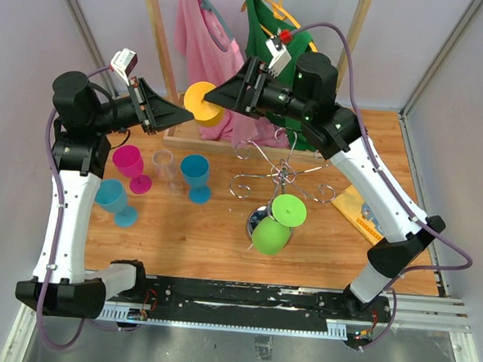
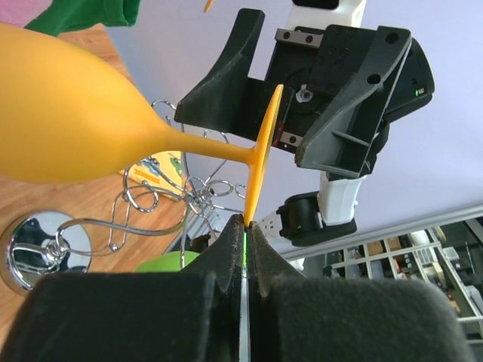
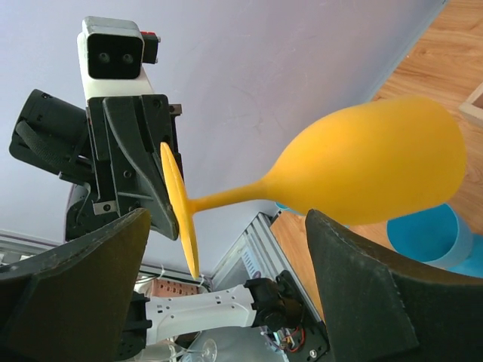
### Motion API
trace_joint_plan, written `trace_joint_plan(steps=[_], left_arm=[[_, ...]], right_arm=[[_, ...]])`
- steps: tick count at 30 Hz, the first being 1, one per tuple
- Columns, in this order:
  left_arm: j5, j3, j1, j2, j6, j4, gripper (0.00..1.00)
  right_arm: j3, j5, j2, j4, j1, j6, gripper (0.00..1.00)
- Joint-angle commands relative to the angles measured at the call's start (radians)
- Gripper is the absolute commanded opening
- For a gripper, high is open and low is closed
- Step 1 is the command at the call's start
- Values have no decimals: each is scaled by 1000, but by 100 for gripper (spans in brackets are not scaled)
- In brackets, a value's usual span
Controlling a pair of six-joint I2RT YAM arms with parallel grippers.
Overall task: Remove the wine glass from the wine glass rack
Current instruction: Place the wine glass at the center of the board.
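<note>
Wine glass rack (image 1: 282, 179) on table (image 1: 204, 248), standing glasses (image 1: 196, 172) left.

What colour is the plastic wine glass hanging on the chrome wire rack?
Lime green wine glass; best seen in the top external view.

the wooden table (image 1: 213, 241) carries four upright glasses at its left: a magenta glass (image 1: 131, 166), a clear glass (image 1: 166, 168) and a teal glass (image 1: 197, 177) in a row, and a light blue glass (image 1: 113, 200) nearer the arms. the wine glass rack (image 1: 282, 179) stands mid-table. the clothes rail's foot (image 1: 203, 142) sits behind it, and a flat yellow packet (image 1: 356, 208) lies at the right.
</note>
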Motion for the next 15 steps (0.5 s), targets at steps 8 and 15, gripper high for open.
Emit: trace_joint_plan(steps=[8,15], left_arm=[[46,-13,7,-20,-16,68,0],[52,-55,8,-30,-63,134,1]], right_arm=[[17,-21,-7,110,38,37,48],[-56,-9,-64,145,40,46,1]])
